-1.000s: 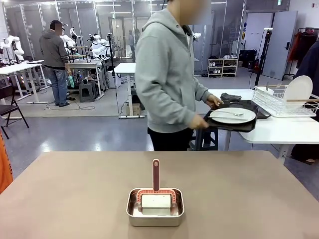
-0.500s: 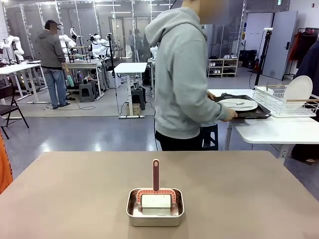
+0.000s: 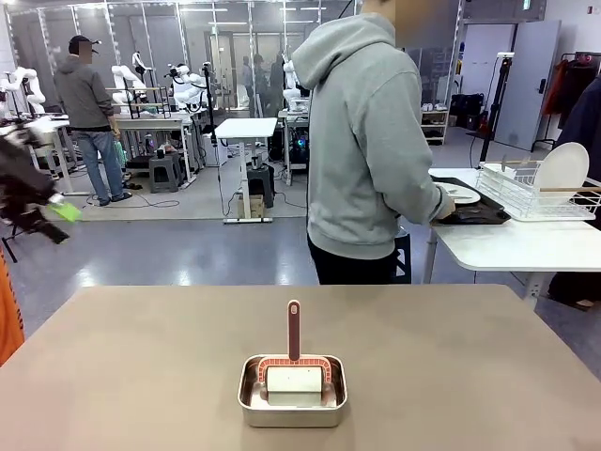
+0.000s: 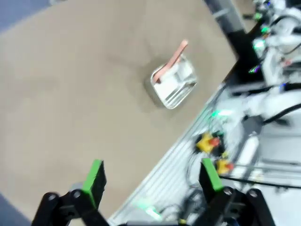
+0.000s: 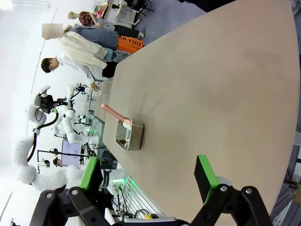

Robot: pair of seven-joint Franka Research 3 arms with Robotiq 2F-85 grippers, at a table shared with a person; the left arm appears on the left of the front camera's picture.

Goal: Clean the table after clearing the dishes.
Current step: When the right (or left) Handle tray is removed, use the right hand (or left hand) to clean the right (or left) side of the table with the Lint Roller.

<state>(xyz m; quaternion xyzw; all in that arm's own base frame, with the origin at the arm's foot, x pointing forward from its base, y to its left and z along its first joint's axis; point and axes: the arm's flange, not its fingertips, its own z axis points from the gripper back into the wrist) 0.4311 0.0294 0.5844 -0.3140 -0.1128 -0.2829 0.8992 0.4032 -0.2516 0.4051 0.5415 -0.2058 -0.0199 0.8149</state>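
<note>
Both my end effectors are spread, nothing between the pads. The left end effector (image 4: 153,173) and the right end effector (image 5: 146,172) each hang above the desk (image 3: 488,357), well apart from the steel pan (image 3: 282,413) at its near middle. The pan lies ahead of both (neither looks clearly nearer to me). The brush (image 3: 294,383) in it points its red handle toward the far side. The tan top is otherwise bare. Far right, a person (image 3: 371,141) stands with the dishes (image 3: 462,194) at a white table (image 3: 516,246).
</note>
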